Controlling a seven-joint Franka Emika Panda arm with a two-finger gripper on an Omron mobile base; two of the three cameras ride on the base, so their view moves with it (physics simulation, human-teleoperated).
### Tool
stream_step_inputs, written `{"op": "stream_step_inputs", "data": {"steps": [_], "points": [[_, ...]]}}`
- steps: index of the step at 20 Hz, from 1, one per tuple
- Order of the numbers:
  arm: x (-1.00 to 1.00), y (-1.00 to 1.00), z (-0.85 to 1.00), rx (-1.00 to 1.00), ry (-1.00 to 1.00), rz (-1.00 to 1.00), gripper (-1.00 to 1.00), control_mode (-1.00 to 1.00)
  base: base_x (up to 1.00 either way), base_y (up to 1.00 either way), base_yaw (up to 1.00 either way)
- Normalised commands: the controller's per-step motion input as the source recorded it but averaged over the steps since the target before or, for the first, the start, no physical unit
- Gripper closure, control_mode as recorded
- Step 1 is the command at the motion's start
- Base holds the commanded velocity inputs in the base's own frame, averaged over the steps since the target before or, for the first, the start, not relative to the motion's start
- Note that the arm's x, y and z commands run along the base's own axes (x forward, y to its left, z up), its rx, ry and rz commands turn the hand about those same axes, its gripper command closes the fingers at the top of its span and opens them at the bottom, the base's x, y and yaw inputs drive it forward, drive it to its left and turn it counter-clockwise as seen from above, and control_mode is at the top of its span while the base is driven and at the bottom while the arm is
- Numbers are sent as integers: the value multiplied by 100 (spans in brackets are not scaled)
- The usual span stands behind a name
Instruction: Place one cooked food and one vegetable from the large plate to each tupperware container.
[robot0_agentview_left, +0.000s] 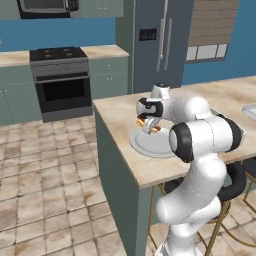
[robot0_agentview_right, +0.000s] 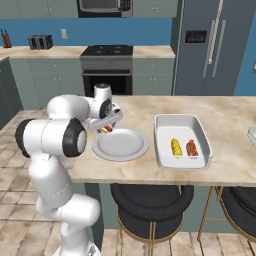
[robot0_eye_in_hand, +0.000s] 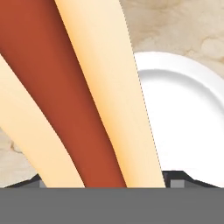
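My gripper (robot0_agentview_right: 106, 125) hangs over the far left rim of the large plate (robot0_agentview_right: 122, 146), shut on a hot dog (robot0_agentview_right: 105, 129) in a pale bun. In the hand view that hot dog (robot0_eye_in_hand: 87, 100) runs close and large between the fingertips (robot0_eye_in_hand: 175, 180), with the white plate (robot0_eye_in_hand: 183, 118) beneath on the right. The left base view has the gripper (robot0_agentview_left: 148, 122) and hot dog (robot0_agentview_left: 149, 126) above the plate (robot0_agentview_left: 150, 145). The larger tupperware container (robot0_agentview_right: 165, 125) holds a corn cob (robot0_agentview_right: 176, 147) and another hot dog (robot0_agentview_right: 191, 148). The smaller tupperware container (robot0_agentview_right: 252, 135) sits at the far right.
The plate and trays rest on a marble island counter (robot0_agentview_right: 225, 112) with dark stools (robot0_agentview_right: 150, 205) under its near edge. A stove (robot0_agentview_right: 106, 62) and a fridge (robot0_agentview_right: 210, 45) stand against the back wall. My own white arm (robot0_agentview_left: 200, 135) hides part of the counter in the left base view.
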Motion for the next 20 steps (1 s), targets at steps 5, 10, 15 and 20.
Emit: {"op": "stream_step_inputs", "data": {"steps": [5,10,15,20], "points": [[-100,13,81,0,13,-2,100,-100,0,0,0],[-100,7,50,-1,14,0,100,-100,0,0,0],[-100,21,3,-9,0,-2,100,-100,0,0,0],[-37,1,-11,-8,0,0,100,-100,0,0,0]]}}
